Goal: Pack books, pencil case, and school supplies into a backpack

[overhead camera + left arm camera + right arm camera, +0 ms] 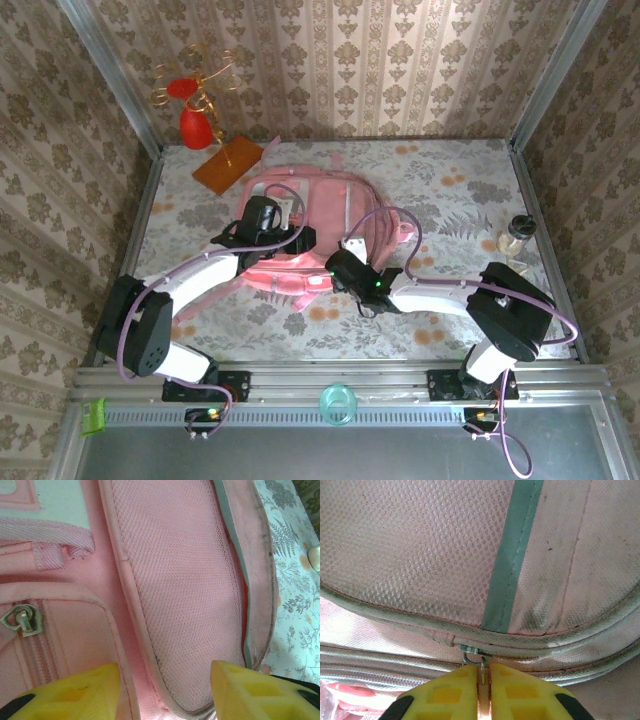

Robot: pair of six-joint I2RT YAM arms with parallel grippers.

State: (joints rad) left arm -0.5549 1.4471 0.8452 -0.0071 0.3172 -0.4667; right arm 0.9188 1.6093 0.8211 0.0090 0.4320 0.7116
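Yellow fingers of the right gripper (484,672) are clamped on the metal zipper pull (472,654) of the pink backpack (320,195). The left gripper (165,685) is held half spread over its mesh panel (175,590), nothing grasped. The backpack is laid mid-table on floral cloth (450,170), walled by damask wallpaper (350,60).

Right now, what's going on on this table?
Two robot arms are working on a pink backpack lying in the middle of the table. The right claw is pinched shut on a metal zipper pull at the bag's edge seam. The left claw sits low over the bag's front with its fingers apart and pink fabric between them; whether it is gripping that fabric is unclear.
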